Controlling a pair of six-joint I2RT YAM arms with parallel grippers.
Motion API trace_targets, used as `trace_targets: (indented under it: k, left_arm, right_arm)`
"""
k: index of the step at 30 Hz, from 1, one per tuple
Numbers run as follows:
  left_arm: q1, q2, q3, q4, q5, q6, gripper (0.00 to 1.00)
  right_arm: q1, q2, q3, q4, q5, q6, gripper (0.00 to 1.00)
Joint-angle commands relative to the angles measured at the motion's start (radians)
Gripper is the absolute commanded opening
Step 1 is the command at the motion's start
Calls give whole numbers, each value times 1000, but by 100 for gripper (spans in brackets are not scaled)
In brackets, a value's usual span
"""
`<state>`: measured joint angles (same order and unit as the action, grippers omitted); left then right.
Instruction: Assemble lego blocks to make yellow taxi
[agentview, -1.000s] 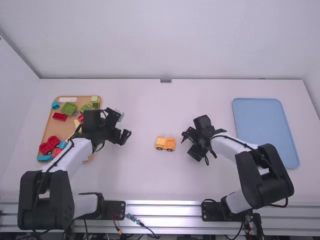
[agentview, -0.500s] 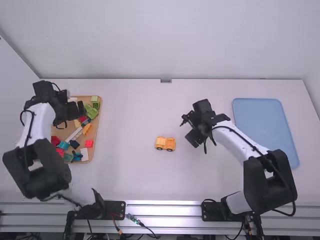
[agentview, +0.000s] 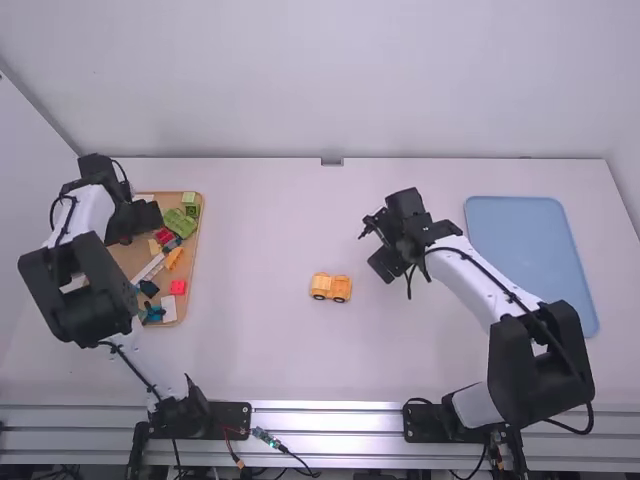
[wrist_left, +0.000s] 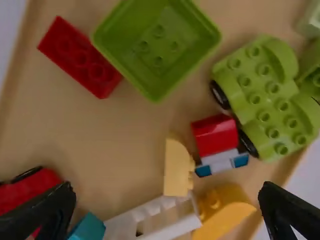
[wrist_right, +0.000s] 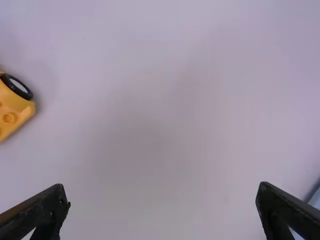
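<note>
My left gripper (agentview: 135, 222) hangs over the tray of bricks at the left; in its wrist view the left gripper (wrist_left: 167, 207) is open above a light yellow brick (wrist_left: 176, 168), an orange-yellow curved brick (wrist_left: 225, 212) and a white frame piece (wrist_left: 155, 220). The yellow car base (agentview: 331, 287) with wheels stands mid-table. To its right, my right gripper (agentview: 372, 246) is held above the table; in its wrist view the right gripper (wrist_right: 162, 200) is open with nothing between its fingers, and the car base's end (wrist_right: 12, 107) shows at the edge.
The wooden tray (agentview: 192, 262) also holds a green box brick (wrist_left: 157, 47), a red brick (wrist_left: 80, 57), a green wheeled base (wrist_left: 265, 95) and a red-and-white brick (wrist_left: 217, 142). A blue tray (agentview: 530, 260) lies at the right of the table.
The left arm has swung left from beside the tray to above it, uncovering bricks at the tray's near end. My right gripper has shifted slightly away from the camera. The yellow base has stayed put.
</note>
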<state>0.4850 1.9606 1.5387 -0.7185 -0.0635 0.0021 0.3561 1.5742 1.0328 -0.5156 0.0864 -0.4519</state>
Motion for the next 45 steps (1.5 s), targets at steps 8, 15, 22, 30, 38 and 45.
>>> trace_targets:
  k: [8, 15, 22, 30, 38, 45]
  left_arm:
    - [-7, 3, -144, 126, -53, -13, 70]
    - [-6, 3, -223, 214, -18, -2, 65]
    - [-6, 3, -302, 310, 45, 43, 55]
    - [-6, 3, -362, 398, 44, 39, 52]
    - [-6, 3, -406, 470, 44, 38, 46]
    - [-6, 2, -404, 481, -45, -90, 43]
  right_arm:
    - [-3, -23, 14, 11, 17, 7, 99]
    - [-4, -23, 14, 11, 19, 6, 99]
    - [-4, -23, 14, 10, 19, 7, 99]
    - [-4, -23, 14, 10, 19, 6, 99]
    - [-4, -23, 14, 10, 19, 6, 99]
    - [-4, -23, 14, 10, 19, 7, 99]
